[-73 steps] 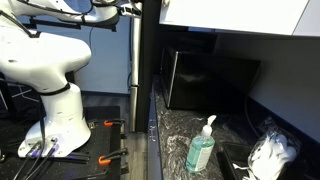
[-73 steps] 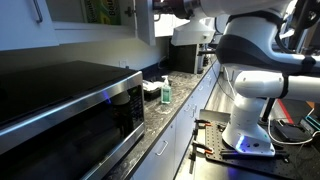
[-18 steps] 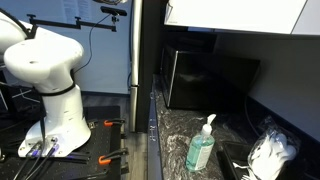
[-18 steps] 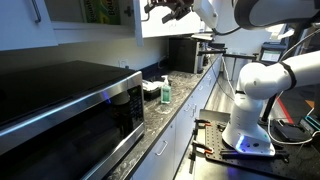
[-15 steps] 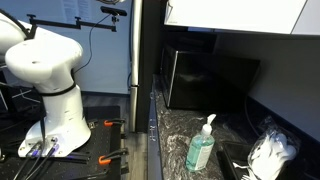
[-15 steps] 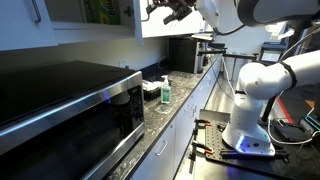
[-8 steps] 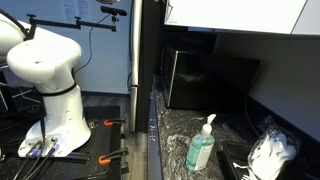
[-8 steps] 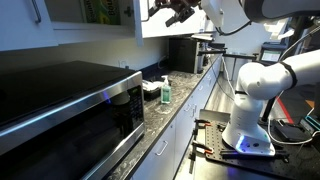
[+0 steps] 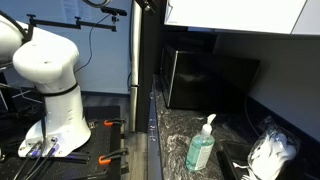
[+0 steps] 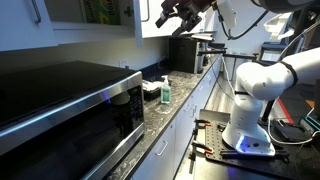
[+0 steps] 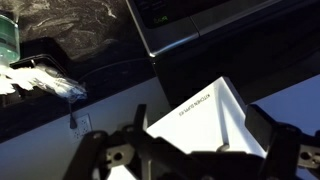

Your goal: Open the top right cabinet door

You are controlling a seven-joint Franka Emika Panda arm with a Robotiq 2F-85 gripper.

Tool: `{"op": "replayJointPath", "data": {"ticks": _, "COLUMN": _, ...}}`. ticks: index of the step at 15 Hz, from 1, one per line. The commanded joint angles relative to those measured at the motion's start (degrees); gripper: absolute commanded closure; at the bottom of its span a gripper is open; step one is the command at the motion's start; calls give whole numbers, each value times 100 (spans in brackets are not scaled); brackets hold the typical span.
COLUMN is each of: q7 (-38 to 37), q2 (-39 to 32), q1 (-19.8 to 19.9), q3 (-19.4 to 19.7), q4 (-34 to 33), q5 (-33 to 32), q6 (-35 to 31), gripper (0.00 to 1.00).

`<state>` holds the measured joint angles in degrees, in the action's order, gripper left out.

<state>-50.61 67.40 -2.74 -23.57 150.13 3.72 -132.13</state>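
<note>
Top right cabinet door (image 9: 240,12): one, plain white, a handle seen. It hangs high above the counter (image 9: 175,130), at the upper right in an exterior view and at top centre, just behind the gripper (image 10: 180,12), in an exterior view (image 10: 148,22). Cannot tell whether it stands ajar.

Count: one gripper, one arm on a white base (image 9: 48,75), one teal soap bottle (image 9: 203,148) on the counter, one crumpled white bag (image 9: 272,155) near it on the right, one microwave (image 10: 70,110) near the camera.

Wrist view: the two fingers (image 11: 105,160) are spread wide, gripping nothing; the door's white face (image 11: 215,115) lies between them. One line of small dark print on that face, too small to read.

Against half a second ago: the gripper has shifted slightly down. Bottle and bag unmoved.
</note>
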Motion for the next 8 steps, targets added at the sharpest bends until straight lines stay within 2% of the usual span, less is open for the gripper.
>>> {"op": "replayJointPath", "data": {"ticks": 1, "q7": 59, "q2": 14, "q1": 44, "q3": -18, "q4": -16, "q5": 71, "q6": 28, "gripper": 0}}
{"op": "replayJointPath", "data": {"ticks": 4, "q7": 59, "q2": 14, "q1": 44, "q3": -17, "q4": -16, "q5": 72, "q6": 34, "gripper": 0}}
{"op": "replayJointPath", "data": {"ticks": 8, "q7": 212, "q2": 163, "q1": -356, "q3": 168, "q4": 105, "q5": 298, "q6": 441, "gripper": 0}}
